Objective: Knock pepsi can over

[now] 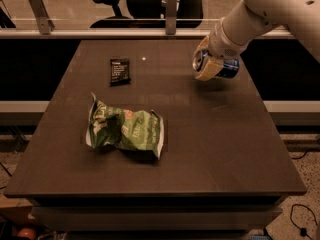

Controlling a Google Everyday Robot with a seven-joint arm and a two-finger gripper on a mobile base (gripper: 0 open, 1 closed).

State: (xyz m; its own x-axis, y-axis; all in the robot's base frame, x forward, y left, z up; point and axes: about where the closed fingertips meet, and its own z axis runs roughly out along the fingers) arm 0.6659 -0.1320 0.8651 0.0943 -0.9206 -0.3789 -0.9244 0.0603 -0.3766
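Note:
The pepsi can (229, 68) is dark blue with a silver top. It lies tipped on its side at the far right of the dark table (210, 149), with the top facing left. My gripper (209, 64) comes down from the white arm at the upper right. Its tan fingers (206, 70) wrap around the can's top half. I cannot tell whether the can rests on the table or hangs just above it.
A crumpled green snack bag (125, 129) lies left of centre. A small flat black packet (120, 71) lies at the far left. A rail and office chairs stand behind the table's far edge. The table's right edge is close to the can.

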